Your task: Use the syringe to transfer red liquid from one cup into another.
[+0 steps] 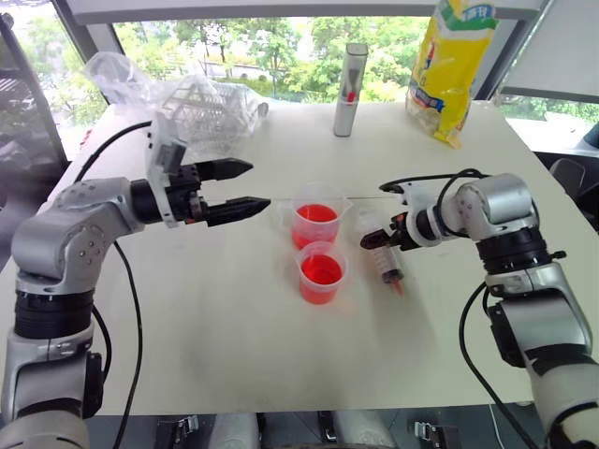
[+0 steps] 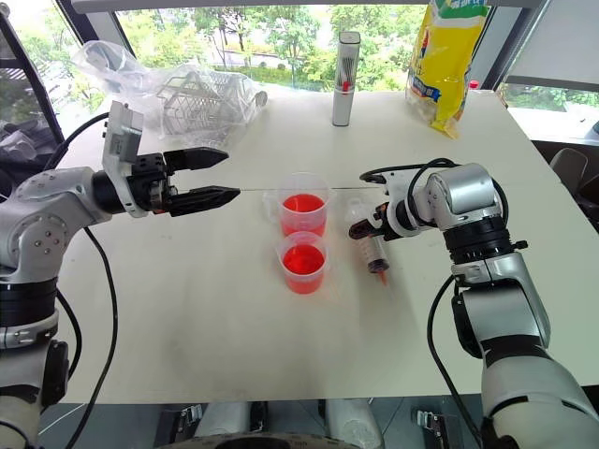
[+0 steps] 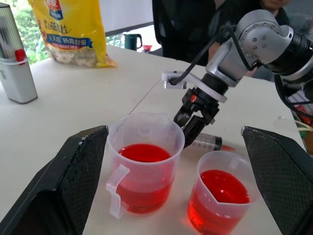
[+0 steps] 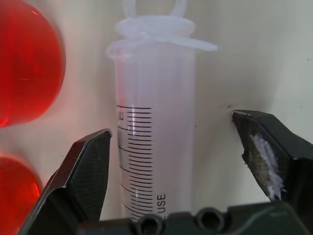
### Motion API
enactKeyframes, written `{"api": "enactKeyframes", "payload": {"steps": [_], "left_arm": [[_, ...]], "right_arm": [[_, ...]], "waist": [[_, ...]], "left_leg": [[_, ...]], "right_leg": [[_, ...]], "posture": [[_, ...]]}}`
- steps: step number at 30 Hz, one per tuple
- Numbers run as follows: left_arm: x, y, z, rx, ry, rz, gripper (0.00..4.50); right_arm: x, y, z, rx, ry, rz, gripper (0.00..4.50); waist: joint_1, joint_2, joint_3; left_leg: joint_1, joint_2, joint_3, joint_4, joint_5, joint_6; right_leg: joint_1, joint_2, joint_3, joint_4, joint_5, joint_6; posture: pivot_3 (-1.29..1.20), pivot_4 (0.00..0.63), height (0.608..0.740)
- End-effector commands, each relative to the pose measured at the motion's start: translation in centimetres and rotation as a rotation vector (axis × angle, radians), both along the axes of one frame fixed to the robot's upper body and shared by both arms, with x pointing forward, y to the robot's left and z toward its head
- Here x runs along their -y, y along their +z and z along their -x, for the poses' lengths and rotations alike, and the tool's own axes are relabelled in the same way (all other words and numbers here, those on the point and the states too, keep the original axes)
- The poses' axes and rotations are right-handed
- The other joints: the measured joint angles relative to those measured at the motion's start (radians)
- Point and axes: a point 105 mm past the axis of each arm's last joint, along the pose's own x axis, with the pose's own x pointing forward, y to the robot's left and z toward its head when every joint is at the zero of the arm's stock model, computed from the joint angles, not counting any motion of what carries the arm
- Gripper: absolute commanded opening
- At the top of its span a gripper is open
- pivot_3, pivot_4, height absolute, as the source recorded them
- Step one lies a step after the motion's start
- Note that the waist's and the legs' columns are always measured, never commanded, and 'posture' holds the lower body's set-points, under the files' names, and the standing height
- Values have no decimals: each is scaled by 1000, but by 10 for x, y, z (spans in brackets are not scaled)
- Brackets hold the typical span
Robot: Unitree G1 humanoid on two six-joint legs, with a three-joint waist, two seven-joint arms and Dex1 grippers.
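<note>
- On the white table [image 1: 206,309], just to the right of the two cups, the syringe [image 4: 154,147] lies flat, its small orange-red tip pointing toward the robot.
- Around its barrel stands the right gripper [image 4: 171,166], angled down over it, jaws spread wide; one finger looks close beside the barrel, the other apart, so nothing is clamped.
- Both cups hold red liquid [image 3: 144,152]: the handled cup [image 1: 316,221] farther back, the smaller cup [image 1: 322,271] nearer, the two just beside each other.
- Well to the left of the cups hangs the left gripper [image 1: 245,187], level, jaws wide apart and empty.
- Judging by liquid in both cups and the syringe resting on the table, the transfer looks done or nearly so; whether another draw is needed cannot be told.
</note>
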Motion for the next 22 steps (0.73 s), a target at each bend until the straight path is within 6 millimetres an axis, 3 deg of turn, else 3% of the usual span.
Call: {"api": "enactKeyframes", "payload": {"steps": [1,7,11,15,22], "left_arm": [[-2,7,7,28,2,-14,4500],[-8,1,16,2,29,-32,4500],[-13,-3,21,-16,52,-46,4500],[-16,-4,26,-20,67,-64,4500],[-20,-2,31,-30,88,-55,4500]], "right_arm": [[2,36,-1,178,90,35,4422],[3,93,23,399,285,2,4422],[-9,130,60,551,528,-73,4422],[-11,129,89,604,681,-83,4422],[-10,121,108,645,750,-72,4422]], "waist": [[0,0,0],[0,1,0],[1,0,1],[2,-1,0],[0,-1,1]], "left_leg": [[0,0,0,0,0,0],[0,0,0,-1,0,0],[0,1,-1,-1,0,0],[2,1,-2,-2,0,0],[3,1,-1,-1,0,0]], "right_leg": [[0,0,0,0,0,0],[0,0,0,-1,0,0],[0,0,0,-1,0,0],[3,0,-1,-3,0,0],[5,-1,-1,-4,0,0]], "posture": [[0,150,740],[0,150,740],[0,150,740],[0,150,740],[0,150,740]]}}
